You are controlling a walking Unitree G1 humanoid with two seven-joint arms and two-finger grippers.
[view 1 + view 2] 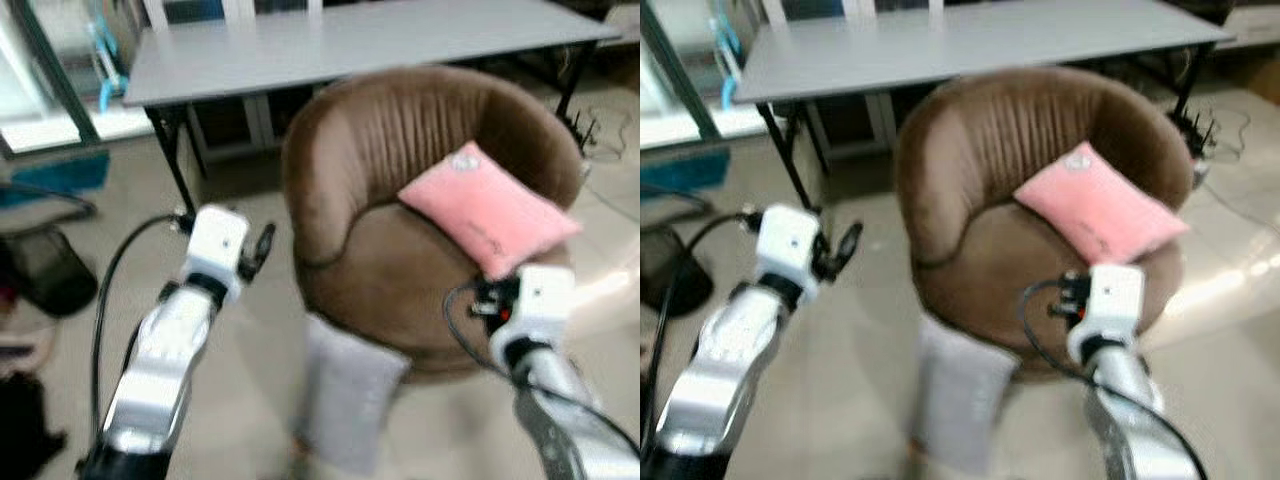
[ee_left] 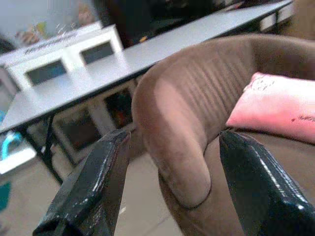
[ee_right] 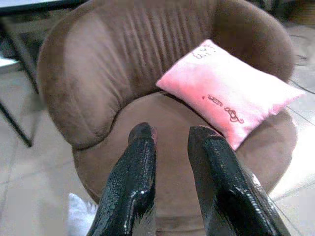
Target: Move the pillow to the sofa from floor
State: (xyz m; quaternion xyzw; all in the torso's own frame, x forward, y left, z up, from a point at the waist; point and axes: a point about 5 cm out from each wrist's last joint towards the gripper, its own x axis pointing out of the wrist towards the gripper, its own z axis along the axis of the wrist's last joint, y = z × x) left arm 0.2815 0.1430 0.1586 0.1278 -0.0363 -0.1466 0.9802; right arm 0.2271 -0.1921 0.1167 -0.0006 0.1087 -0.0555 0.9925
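Our left gripper (image 2: 170, 189) has its fingers spread wide, hanging in front of the armchair's (image 1: 370, 140) left arm. Our right gripper (image 3: 172, 135) has fingers nearly together, a narrow gap between them, holding nothing, above the seat front. The pink pillow (image 1: 490, 212) lies on the seat's right side. A gray table (image 1: 350, 40) stands behind.

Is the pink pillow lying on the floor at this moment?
No, the pink pillow lies on the seat of the brown armchair, leaning against its backrest, well above the floor.
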